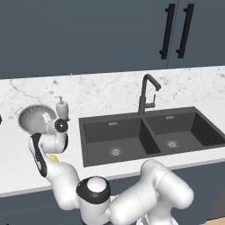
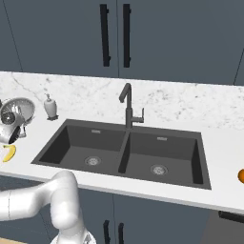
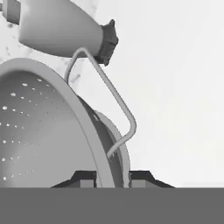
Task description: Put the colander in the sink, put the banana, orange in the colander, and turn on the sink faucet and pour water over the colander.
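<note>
Now my claw (image 3: 113, 178) pinches the thin rim of the round, perforated silver-grey metal colander (image 3: 39, 131), tilted near the marble table's (image 1: 110, 90) left end, beside the white soap dispenser (image 3: 57, 26).

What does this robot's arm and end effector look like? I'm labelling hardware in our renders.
The arm is glossy white with rounded, bulbous segments and dark grey-black joint caps and bands. The end effector has two small dark, blocky finger tips. No cables or markings are visible.
</note>
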